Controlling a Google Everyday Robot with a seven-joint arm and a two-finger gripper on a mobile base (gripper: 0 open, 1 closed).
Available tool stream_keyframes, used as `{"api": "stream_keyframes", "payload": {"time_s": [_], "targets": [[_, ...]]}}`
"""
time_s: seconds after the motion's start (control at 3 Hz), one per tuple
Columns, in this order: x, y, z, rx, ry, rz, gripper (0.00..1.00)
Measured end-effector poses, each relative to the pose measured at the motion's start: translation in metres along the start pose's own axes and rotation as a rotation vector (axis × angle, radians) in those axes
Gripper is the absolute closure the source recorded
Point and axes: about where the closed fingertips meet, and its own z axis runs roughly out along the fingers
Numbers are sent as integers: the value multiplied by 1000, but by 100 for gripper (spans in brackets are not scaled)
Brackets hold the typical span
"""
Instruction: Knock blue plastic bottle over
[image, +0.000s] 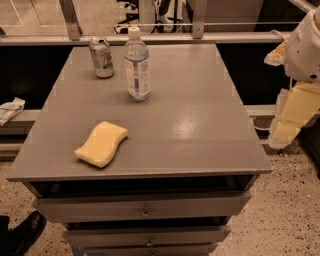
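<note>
The bottle (137, 65) stands upright toward the back of the table (200, 115), a little left of centre, its white cap on. Just to its left, near but apart, stands a shorter can (102, 57). A yellow sponge (101, 144) lies flat nearer the front edge, well apart from both. The gripper (290, 120) hangs off the right side of the table, beyond its edge and well away from the bottle; it is fully open.

The step in hand looks to be the approach, with nothing yet touched. To do it well, the arm should travel across the bare right part of the table and meet the bottle high up, near the shoulder or cap, where a sideways push tips it instead of sliding it. A push from the right would likely send the bottle toward the can, so pushing it forward or backward seems safer. A light bottle may skid or roll once down, so a short, firm nudge is better than a long sweep
</note>
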Motion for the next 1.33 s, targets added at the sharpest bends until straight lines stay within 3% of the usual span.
{"api": "stream_keyframes", "payload": {"time_s": [0.33, 0.67, 1.0, 1.33], "targets": [[0, 0, 0, 0, 0, 0, 0], [-17, -10, 9, 4, -72, 20, 0], [-95, -51, 46, -8, -311, 62, 0], [-141, -79, 66, -17, -454, 110, 0]]}}
